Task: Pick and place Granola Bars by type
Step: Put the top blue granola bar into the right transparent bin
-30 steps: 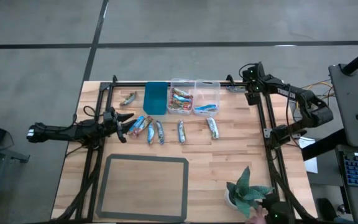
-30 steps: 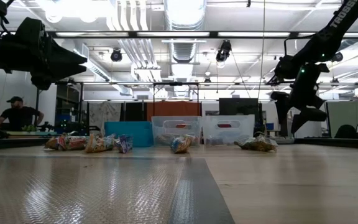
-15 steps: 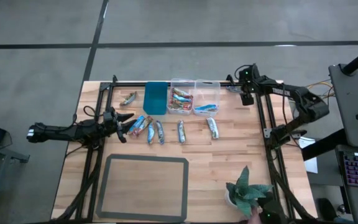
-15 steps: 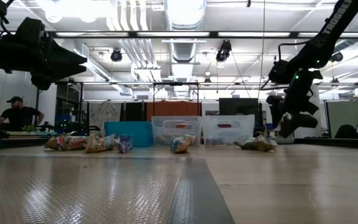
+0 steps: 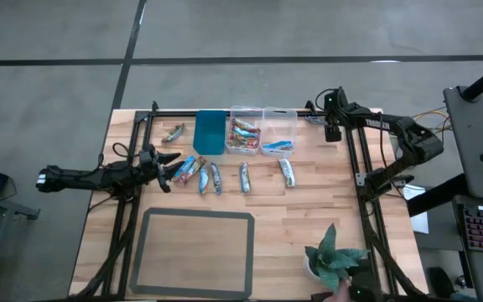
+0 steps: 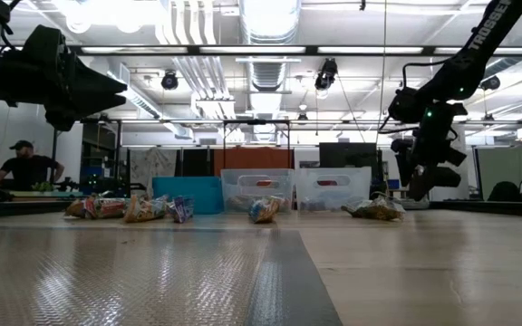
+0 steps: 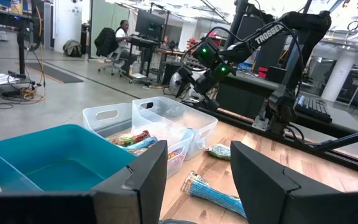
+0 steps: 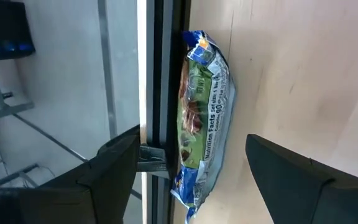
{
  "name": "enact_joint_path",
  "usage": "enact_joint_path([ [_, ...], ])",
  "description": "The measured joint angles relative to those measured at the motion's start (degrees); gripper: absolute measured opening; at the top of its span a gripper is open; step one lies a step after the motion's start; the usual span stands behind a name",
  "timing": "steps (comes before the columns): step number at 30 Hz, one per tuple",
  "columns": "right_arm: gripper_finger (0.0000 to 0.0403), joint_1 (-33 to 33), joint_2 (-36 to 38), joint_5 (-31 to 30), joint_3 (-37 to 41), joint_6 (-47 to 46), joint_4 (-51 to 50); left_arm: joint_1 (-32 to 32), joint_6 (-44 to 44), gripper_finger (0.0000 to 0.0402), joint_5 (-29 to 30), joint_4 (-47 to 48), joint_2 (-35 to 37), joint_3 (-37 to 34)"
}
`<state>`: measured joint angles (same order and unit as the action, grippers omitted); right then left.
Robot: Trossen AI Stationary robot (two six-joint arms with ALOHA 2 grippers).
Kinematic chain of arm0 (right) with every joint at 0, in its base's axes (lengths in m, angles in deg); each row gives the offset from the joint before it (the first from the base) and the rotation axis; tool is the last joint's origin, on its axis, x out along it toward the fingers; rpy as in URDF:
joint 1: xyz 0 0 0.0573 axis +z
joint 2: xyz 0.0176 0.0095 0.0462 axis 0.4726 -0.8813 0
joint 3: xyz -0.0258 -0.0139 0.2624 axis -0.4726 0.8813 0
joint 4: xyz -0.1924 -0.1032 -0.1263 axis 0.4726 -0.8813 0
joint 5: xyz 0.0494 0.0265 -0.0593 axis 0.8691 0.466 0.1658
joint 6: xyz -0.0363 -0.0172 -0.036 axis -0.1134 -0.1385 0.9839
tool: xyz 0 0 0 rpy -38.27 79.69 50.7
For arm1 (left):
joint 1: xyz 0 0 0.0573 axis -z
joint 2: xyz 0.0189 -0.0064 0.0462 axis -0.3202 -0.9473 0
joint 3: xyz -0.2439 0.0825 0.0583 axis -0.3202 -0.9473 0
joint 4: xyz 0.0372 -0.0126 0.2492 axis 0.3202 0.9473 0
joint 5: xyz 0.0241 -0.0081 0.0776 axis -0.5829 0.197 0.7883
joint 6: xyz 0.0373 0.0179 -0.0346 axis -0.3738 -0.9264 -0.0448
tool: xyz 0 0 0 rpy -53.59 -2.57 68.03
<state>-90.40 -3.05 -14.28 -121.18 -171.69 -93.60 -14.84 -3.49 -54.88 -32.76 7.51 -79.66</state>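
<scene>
Several granola bars lie in a row across the middle of the table, and one more lies at the far left. A teal bin and two clear bins stand behind the row; the clear ones hold bars. My left gripper hangs level and open at the row's left end, touching nothing. A greenish-silver bar lies flat beside the black far rail. My right gripper hovers open above it at the far right corner, slanting down, one finger on each side.
Black frame rails run along the table's sides and far edge. A grey mat lies at the near middle and a potted plant stands near right. In the low view, people sit at desks beyond the table.
My right gripper has shifted a little toward the table's left and sunk toward the bar by the far rail, rolling its wrist as it went. It stays open. Bars and bins have kept their places.
</scene>
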Motion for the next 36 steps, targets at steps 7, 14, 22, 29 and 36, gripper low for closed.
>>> enact_joint_path([
  [7,0.0285,2.0,-2.1,0.7,0.1,-2.3,0.5,0.0,0.0,0.0159,0.0,0.0,0.0,0.0],
  [14,0.0285,2.0,-3.8,-0.3,0.1,-3.4,2.1,0.0,0.0,0.0159,0.0,0.0,0.0,0.0],
  [22,0.0284,2.1,-5.0,-0.5,-0.5,-4.5,1.6,0.0,0.0,0.0159,0.0,0.0,0.0,0.0],
  [29,0.0209,2.1,-5.6,-0.3,-0.7,-5.4,1.1,0.0,0.0,0.0159,0.0,-0.6,0.0,0.0],
  [36,0.0095,2.3,-6.1,-0.6,-1.3,-5.8,0.3,0.0,0.0,0.0159,0.0,-0.7,0.0,0.0],
])
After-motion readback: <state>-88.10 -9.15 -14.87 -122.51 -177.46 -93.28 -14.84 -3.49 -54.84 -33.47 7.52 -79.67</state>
